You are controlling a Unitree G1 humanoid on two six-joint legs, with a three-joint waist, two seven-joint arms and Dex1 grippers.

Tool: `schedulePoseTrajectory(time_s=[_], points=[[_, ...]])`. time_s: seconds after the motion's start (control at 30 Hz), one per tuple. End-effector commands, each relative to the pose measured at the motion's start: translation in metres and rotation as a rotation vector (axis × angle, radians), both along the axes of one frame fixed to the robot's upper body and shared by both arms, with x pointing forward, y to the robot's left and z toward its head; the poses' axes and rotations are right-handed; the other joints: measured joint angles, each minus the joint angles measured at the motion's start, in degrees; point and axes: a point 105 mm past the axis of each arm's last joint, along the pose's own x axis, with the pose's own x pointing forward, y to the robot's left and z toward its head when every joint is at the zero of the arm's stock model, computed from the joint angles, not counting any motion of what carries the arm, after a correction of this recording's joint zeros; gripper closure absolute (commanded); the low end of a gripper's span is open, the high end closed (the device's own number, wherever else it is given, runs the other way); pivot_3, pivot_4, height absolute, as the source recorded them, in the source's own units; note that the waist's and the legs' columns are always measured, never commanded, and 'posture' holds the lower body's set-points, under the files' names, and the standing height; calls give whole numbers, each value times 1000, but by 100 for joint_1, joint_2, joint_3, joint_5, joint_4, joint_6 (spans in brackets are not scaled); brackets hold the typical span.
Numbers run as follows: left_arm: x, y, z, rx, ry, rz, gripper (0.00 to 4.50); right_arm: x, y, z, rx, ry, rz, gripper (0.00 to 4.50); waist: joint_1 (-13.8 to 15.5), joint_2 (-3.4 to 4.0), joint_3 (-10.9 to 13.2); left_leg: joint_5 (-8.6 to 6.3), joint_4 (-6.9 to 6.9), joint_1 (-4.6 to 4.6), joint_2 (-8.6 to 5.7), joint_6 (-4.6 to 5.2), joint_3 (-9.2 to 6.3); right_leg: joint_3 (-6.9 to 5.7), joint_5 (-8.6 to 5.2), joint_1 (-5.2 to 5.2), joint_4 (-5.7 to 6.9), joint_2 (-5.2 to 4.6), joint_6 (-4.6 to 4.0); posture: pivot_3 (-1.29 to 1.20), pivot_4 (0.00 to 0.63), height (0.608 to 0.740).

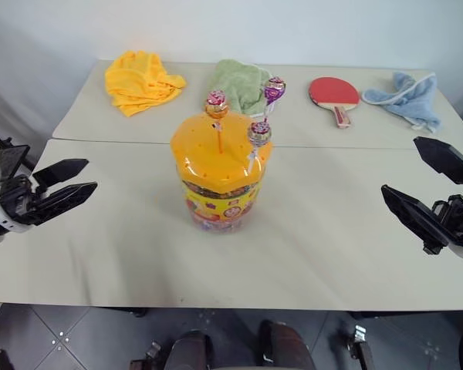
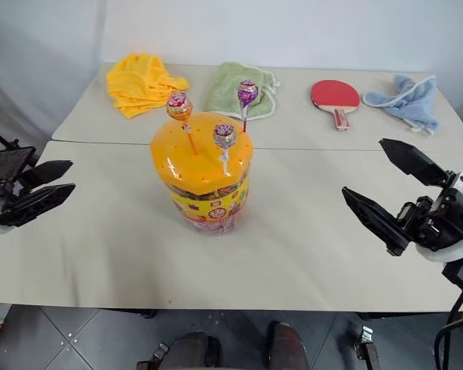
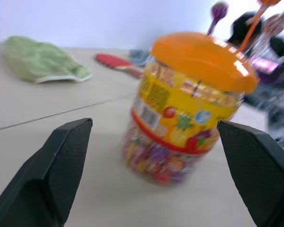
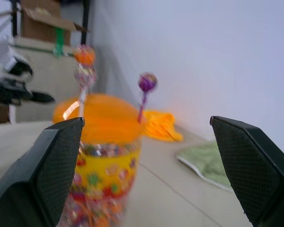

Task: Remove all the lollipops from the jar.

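The jar (image 1: 219,185), a clear tub with a domed orange lid (image 1: 210,148) and a yellow-red label, stands upright in the middle of the table. Three lollipops stick up from holes in the lid: an orange-red one (image 1: 216,103) on an orange stick, a purple one (image 1: 275,89) at the far right, and a pink-purple one (image 1: 259,132) nearest the front. My left gripper (image 1: 92,174) hovers open to the left of the jar, well apart from it. My right gripper (image 1: 399,165) hovers open to the right, also apart. Both are empty.
Along the far side of the beige table (image 1: 324,254) lie a yellow cloth (image 1: 143,81), a green cloth (image 1: 239,83), a red paddle (image 1: 334,94) and a blue cloth (image 1: 409,96). A seam crosses the table behind the jar.
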Motion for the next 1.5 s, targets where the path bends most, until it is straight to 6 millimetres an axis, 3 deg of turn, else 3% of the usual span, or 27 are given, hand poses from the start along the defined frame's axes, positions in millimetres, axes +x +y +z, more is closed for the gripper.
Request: schedulePoseTrajectory(time_s=[0.03, 0.1, 0.17, 0.23, 0.3, 0.37, 0.43, 0.53, 0.73, 0.87, 1.23, 1.5], points=[[-5, -21, 28, 35, -115, -106, 0, -17, 11, 6, -22, -40, 17, 42, 1, -17, -7, 0, 2, 0, -1, 0, -4, 0, 0, 1, 2, 0, 1, 0, 150, 740], [-6, -35, 44, 22, -162, -163, 0, -20, 13, 0, -45, -11, 22, 42, -7, -21, -9, 0, 1, 2, -6, 0, -3, 1, 1, 5, -1, -2, 2, 0, 150, 740], [-14, -67, 61, 37, -232, -311, 0, -24, 13, -4, -78, 11, 51, 42, -4, -23, -7, 0, 2, 1, -6, 1, -1, 3, 1, 5, -3, -3, 2, 0, 150, 740], [-14, -85, 64, 85, -258, -389, 0, -25, 15, -3, -98, 12, 70, 42, -18, -24, -7, 0, 7, 2, -8, 2, -2, 5, 2, 10, -3, -3, 3, 0, 150, 740], [-9, -97, 64, 117, -283, -422, 0, -27, 20, 2, -65, 5, 80, 42, -35, -23, -8, 1, 7, 7, -9, 3, 5, 10, 2, 11, -4, -2, 3, 0, 150, 740], [12, -121, 70, 155, -383, -395, 0, -33, 32, 5, -27, -11, 121, 42, -26, -19, -10, 2, 4, 14, -6, 1, 9, 10, 2, 10, 2, 2, 3, 0, 150, 740], [17, -140, 73, 152, -364, -454, 0, -34, 39, 5, -12, -24, 138, 42, -18, -21, -9, 6, 7, 9, -6, -1, 8, 9, 1, 10, -3, 5, 3, 0, 150, 740], [12, -153, 75, 163, -328, -562, 0, -32, 44, 5, 6, -37, 153, 42, -41, -24, -7, 5, 12, 3, -8, 0, 9, 10, 2, 9, -9, 4, 3, 0, 150, 740], [9, -162, 71, 178, -270, -638, 0, -31, 48, 2, 12, -43, 156, 42, -31, -24, -7, 4, 3, 2, -7, 1, 6, 7, 2, 3, -8, 4, 4, 0, 150, 740], [18, -163, 74, 154, -272, -591, 861, -31, 48, 6, 22, -62, 142, 0, -6, -26, -6, 5, 18, -1, -8, 2, 1, 9, 2, 10, -10, 3, 4, 0, 150, 740], [24, -173, 65, 130, -254, -625, 4414, -36, 55, 15, 55, -78, 167, 0, -5, -26, -6, 4, 31, -6, -8, 3, -11, 6, 2, 15, -8, 3, 4, 0, 150, 740], [18, -154, 107, -153, -274, -647, 4477, -32, 54, 11, 68, -51, 178, 0, -19, -28, -4, 3, 47, -23, -9, 4, -33, -3, 2, 15, -8, 3, 4, 0, 150, 740]])
